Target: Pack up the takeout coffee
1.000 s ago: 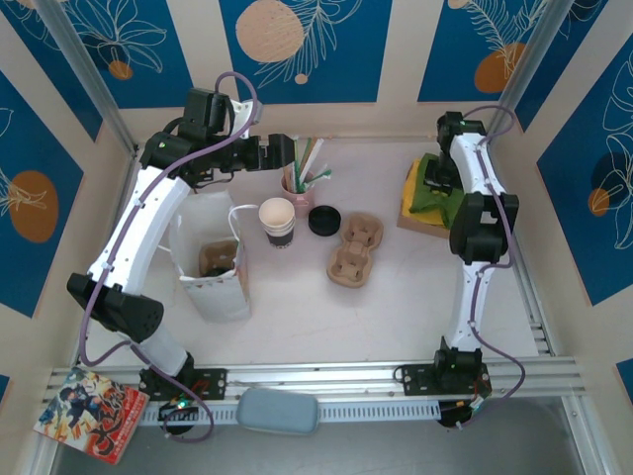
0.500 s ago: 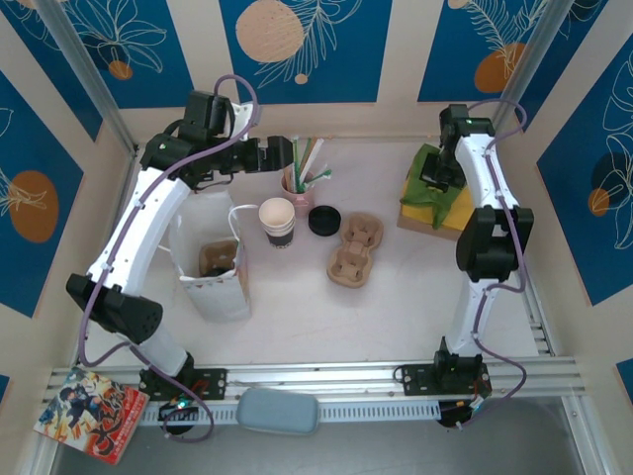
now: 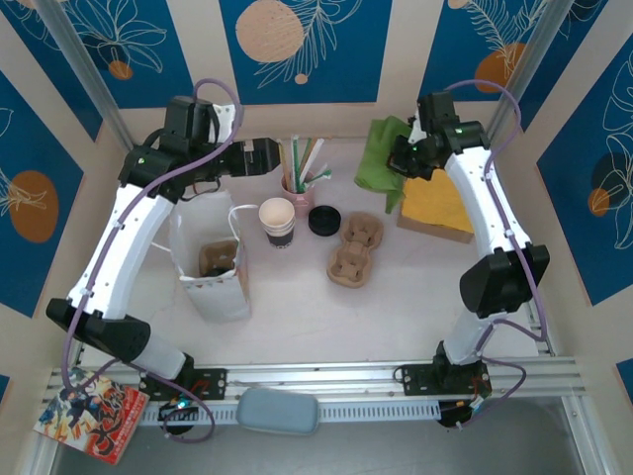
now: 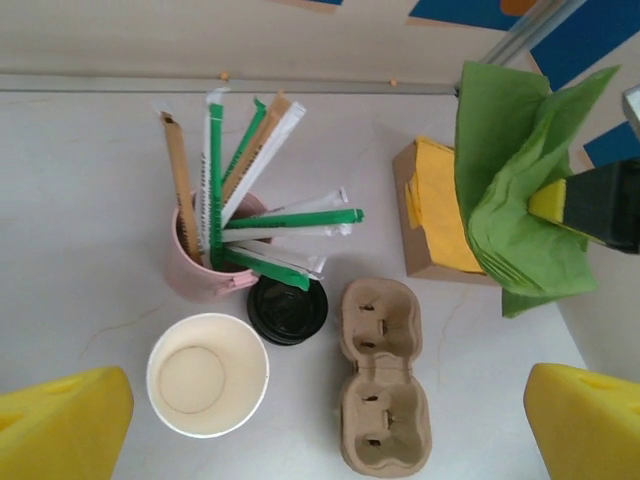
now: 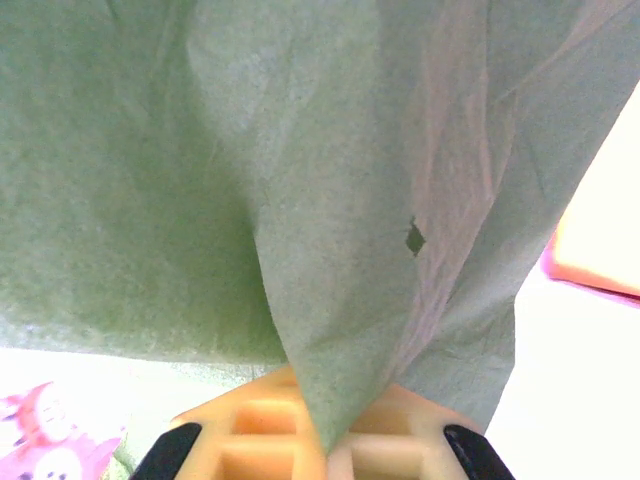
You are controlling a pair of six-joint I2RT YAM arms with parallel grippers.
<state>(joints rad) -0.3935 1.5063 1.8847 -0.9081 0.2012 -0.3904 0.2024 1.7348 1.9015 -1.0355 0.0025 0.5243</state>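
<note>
Green paper napkin point(image 3: 380, 160), hanging in loose folds, is pinched between the closed fingers of the right end effector point(image 3: 398, 164), well to the right of the pink cup of wrapped straws point(image 3: 297, 188). The left end effector point(image 3: 261, 158) hovers above and just left of that pink cup, its yellow fingers point(image 4: 60, 425) spread wide and holding nothing.

Task item: the tall white paper bag point(image 3: 213, 297) stands to the near left of the pink cup. Inside it a dark round top shows against brown pulp. I judge this to be the lidded takeout coffee point(image 3: 216, 259), though it is too small to confirm.

Risks, as judged:
- If carried toward the bag, the trailing napkin would pass over the pink cup and could snag the straws or tip the cup.
- The two arms could meet above the pink cup.
- A loose pinch could drop the napkin short of the bag mouth.

Count on the surface point(image 3: 396, 307):
- one bag;
- one pink cup with roughly ten straws, where overlap prevents an exact count;
- one stack of lidless white paper cups point(image 3: 277, 220) just near of the pink cup;
- one loose round black lid point(image 3: 323, 220) just near-right of it;
- one brown pulp two-pocket carrier point(image 3: 354, 249) farther near-right;
- one yellow napkin stack point(image 3: 437, 206) far right.
</note>
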